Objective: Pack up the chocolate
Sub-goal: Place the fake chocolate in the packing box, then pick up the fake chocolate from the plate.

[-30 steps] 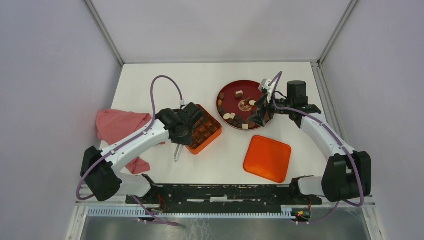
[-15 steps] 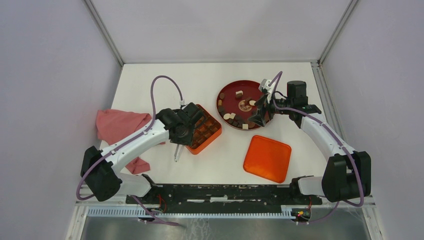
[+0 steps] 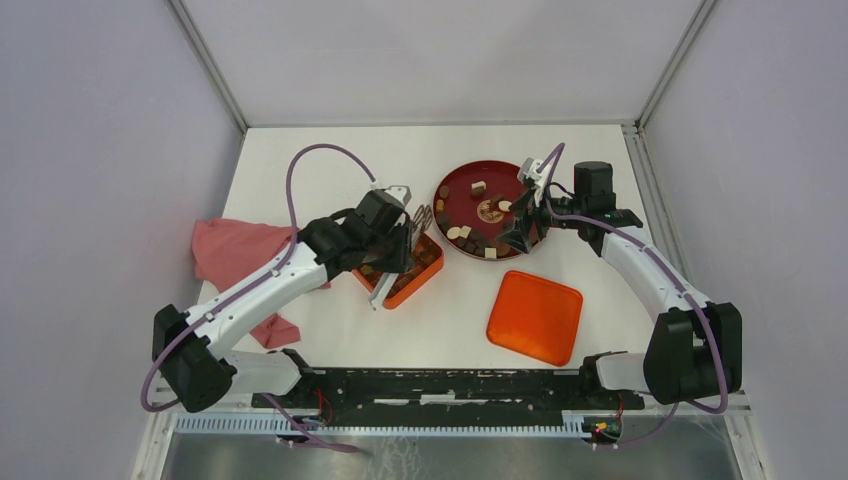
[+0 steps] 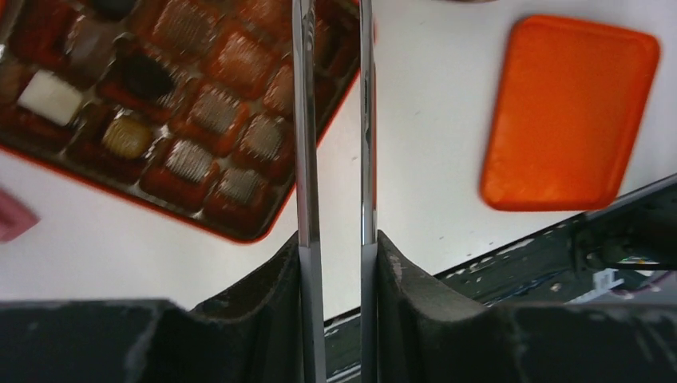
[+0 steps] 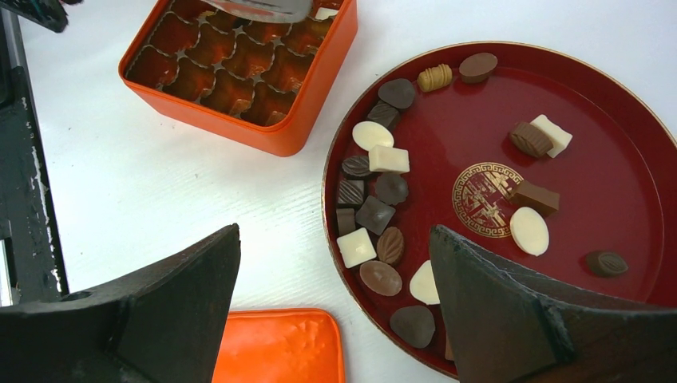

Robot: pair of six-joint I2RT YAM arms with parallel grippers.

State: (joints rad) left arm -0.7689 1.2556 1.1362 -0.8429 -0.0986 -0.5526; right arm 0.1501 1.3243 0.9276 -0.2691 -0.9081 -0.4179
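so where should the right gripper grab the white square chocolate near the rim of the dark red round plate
Probably from straight above, with the open right gripper closing across two opposite flat sides of the white square chocolate. It lies flat on the dark red round plate, so only its low side walls offer purchase. A dark oval piece sits close beside it, leaving one finger little room.

The chocolate [image 5: 374, 214] comes in dark brown, mid brown and cream-white, some pieces ribbed or striped on top. The plate [image 5: 607, 144] is dark red with a thin gold rim and a gold ornamental emblem [image 5: 484, 199] at its centre. The box [image 5: 311, 120] is bright orange, its compartments lined in glossy reddish-brown. The lid [image 3: 535, 317] is plain orange. A cloth [image 3: 230, 250] is dusty pink. The counter [image 3: 300, 160] is white. The arms are white and black with purple cables [image 3: 300, 175].
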